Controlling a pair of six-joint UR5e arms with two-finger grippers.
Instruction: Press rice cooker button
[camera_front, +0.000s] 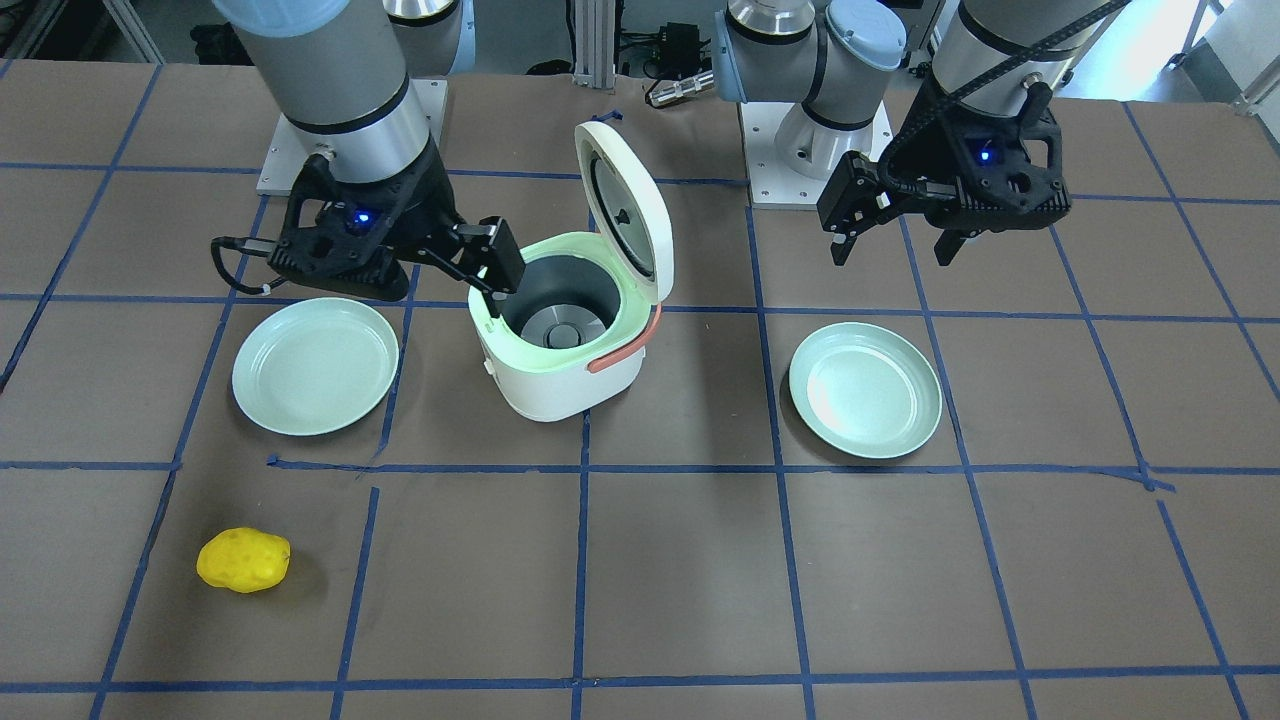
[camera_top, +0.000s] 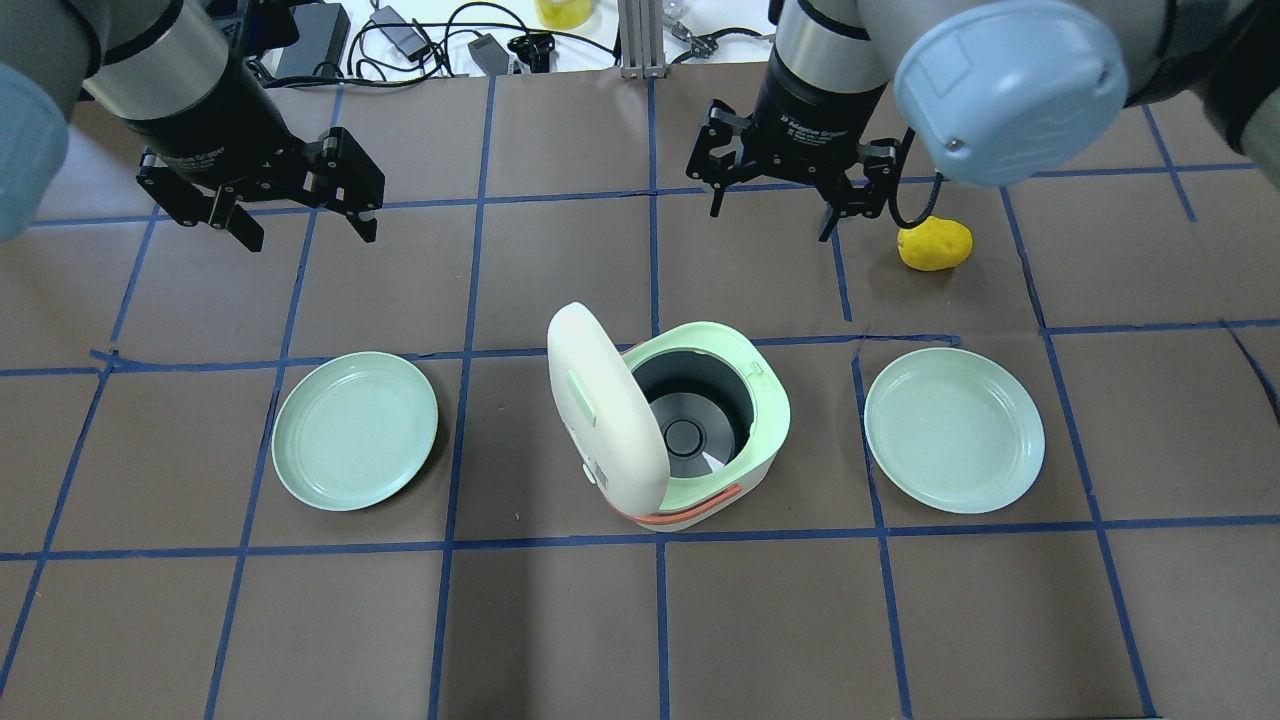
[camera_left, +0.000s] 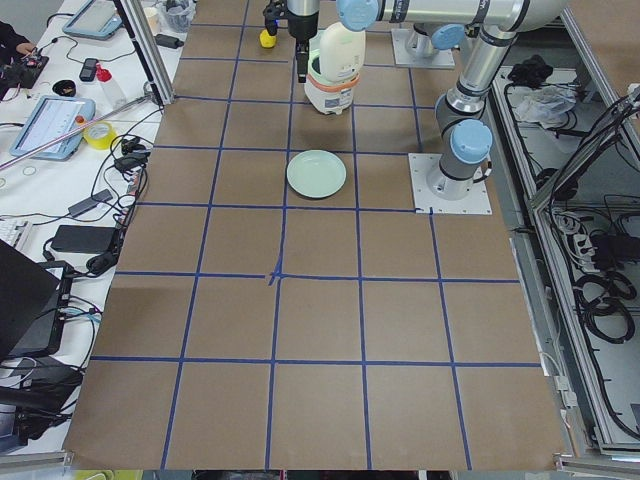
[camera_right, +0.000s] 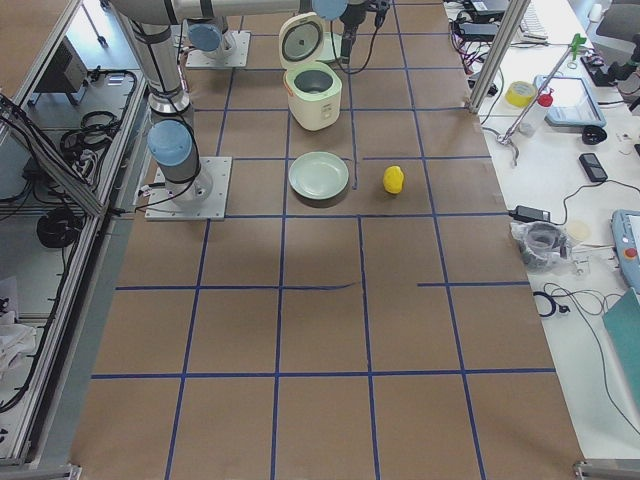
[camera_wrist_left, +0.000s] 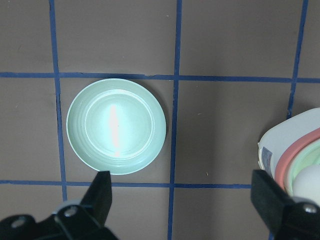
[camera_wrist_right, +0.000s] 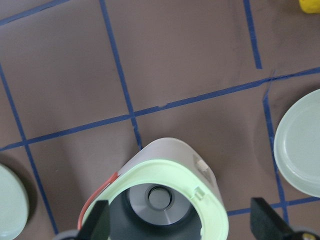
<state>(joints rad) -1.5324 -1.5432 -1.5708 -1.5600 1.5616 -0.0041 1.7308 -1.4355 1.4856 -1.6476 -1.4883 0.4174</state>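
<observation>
The white rice cooker (camera_front: 560, 375) stands mid-table with its lid (camera_front: 625, 205) swung up. Its grey inner pot (camera_top: 690, 405) is bare and its coral handle (camera_front: 625, 350) shows at the side. A small white tab (camera_wrist_right: 201, 165) sits on its wall. My right gripper (camera_top: 772, 220) is open and empty. It hovers above the cooker. In its wrist view the cooker (camera_wrist_right: 165, 165) lies below the spread fingers (camera_wrist_right: 100, 225). My left gripper (camera_top: 308, 235) is open and empty, high above the left plate (camera_wrist_left: 116, 126).
Two mint-green plates (camera_top: 355, 430) (camera_top: 955, 430) flank the cooker. A yellow lumpy object (camera_top: 935, 243) lies beyond the right plate. Blue tape lines grid the brown table.
</observation>
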